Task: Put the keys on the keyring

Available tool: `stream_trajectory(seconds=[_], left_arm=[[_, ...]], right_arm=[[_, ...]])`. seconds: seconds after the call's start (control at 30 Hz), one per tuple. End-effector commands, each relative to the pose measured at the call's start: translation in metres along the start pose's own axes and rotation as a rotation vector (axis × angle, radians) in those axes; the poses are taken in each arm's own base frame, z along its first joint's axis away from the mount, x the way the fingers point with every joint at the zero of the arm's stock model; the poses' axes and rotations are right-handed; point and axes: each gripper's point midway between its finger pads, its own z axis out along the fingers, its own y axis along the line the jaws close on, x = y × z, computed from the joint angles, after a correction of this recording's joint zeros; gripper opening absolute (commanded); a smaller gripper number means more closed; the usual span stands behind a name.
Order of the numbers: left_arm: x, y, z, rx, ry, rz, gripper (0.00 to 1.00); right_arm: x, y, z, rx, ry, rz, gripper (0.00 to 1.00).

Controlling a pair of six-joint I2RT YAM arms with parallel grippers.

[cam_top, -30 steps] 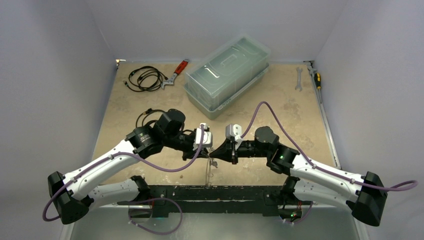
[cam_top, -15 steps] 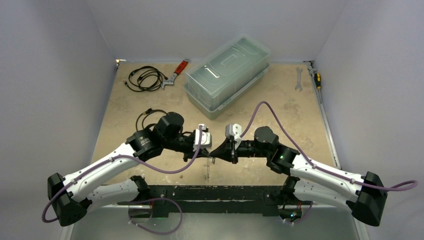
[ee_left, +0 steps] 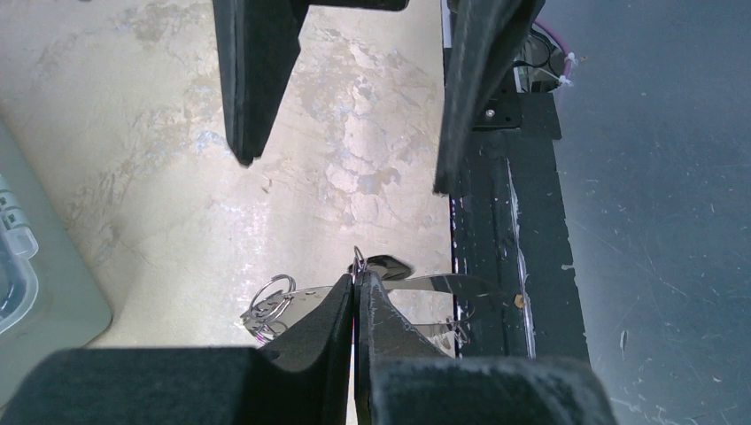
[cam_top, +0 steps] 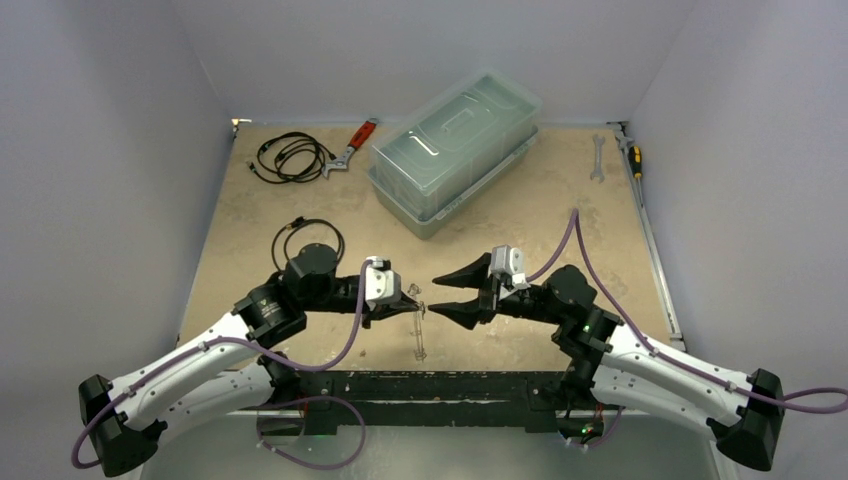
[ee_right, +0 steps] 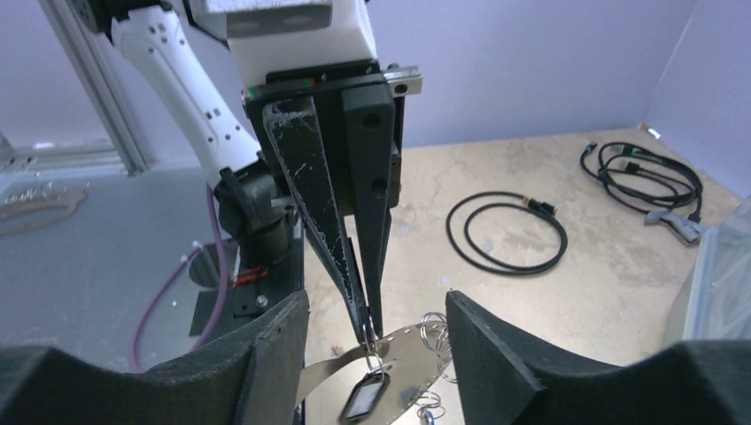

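Right wrist view: my left fingers point(ee_right: 354, 297) pinch the keyring point(ee_right: 403, 341) by its rim above the counter's point(cam_top: 300, 200) near edge. My right fingers point(cam_top: 462, 272) stand wide, clear of it. A dark-tagged key point(ee_right: 363, 398) hangs on it. I cannot find the blue-tagged key, so the job looks about half done.

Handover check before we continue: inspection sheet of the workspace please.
Surface: tan mottled tabletop.
Job's things: keyring pinched in left pincer; dark-tagged key dangles under it; blue-tagged key not made out.
Clutter: lidded clear box, red-handled wrench, silver wrench, screwdriver.
Pincers: left shut on keyring; right pincer open, empty.
Cables: far black coil, near black loop, purple arm leads.
Surroundings: plain pale walls.
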Motion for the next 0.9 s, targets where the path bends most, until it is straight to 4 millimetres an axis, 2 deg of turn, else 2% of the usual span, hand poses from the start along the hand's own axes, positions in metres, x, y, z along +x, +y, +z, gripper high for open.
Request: stream_trajectory(seconds=[0.0, 0.13, 0.3, 0.57, 0.73, 0.87], left_arm=[[-0.034, 0.000, -0.004, -0.015, -0.150, 0.055, 0.00], [-0.044, -0.004, -0.007, -0.009, -0.202, 0.066, 0.00], [-0.062, -0.009, -0.014, 0.001, -0.291, 0.085, 0.00], [-0.072, -0.015, -0.022, 0.018, -0.362, 0.097, 0.00], [-0.073, -0.016, -0.025, 0.014, -0.368, 0.104, 0.00], [-0.075, -0.017, -0.027, 0.012, -0.376, 0.110, 0.00]], right_arm=[[-0.011, 0.002, -0.002, 0.004, -0.065, -0.009, 0.49], [-0.008, 0.011, -0.002, -0.049, -0.063, -0.012, 0.42], [-0.010, 0.016, 0.000, -0.085, -0.069, -0.020, 0.41], [-0.019, 0.019, 0.007, -0.123, -0.081, -0.041, 0.38], [-0.021, 0.019, 0.012, -0.137, -0.077, -0.049, 0.27], [-0.020, 0.019, 0.012, -0.136, -0.074, -0.047, 0.13]])
